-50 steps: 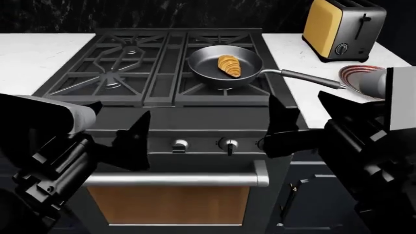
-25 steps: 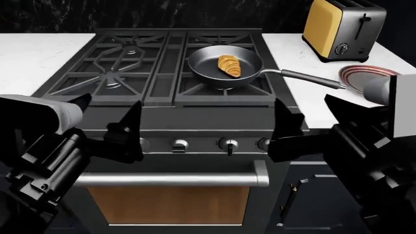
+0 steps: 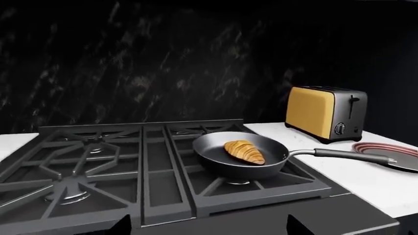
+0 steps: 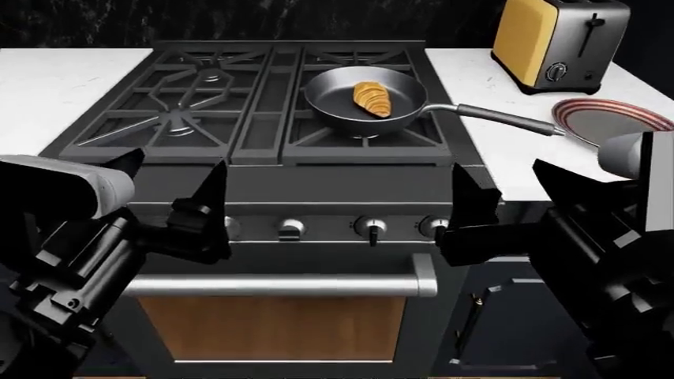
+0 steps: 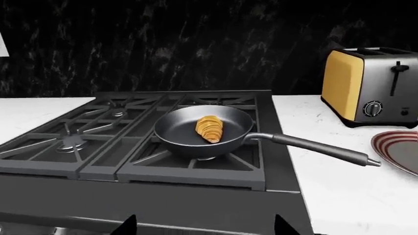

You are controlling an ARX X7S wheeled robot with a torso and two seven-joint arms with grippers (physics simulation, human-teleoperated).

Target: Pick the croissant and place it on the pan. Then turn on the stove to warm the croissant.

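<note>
White marble-look counter [image 4: 63,83] flanks the dark stove [image 4: 274,118] before a black veined backsplash [image 3: 163,63]; the croissant [image 4: 371,98] lies in the pan [image 4: 327,101], upper centre of frame; left gripper [image 4: 169,197] and right gripper [image 4: 506,201] hold their jaws apart, empty; no legible writing.

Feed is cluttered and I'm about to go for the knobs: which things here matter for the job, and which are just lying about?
For the job:
croissant, already lying in the pan
pan, on the right front burner
stove, with its knobs on the front panel

Lying about:
toaster, on the right counter
red-ringed plate, beside the pan's handle
</note>
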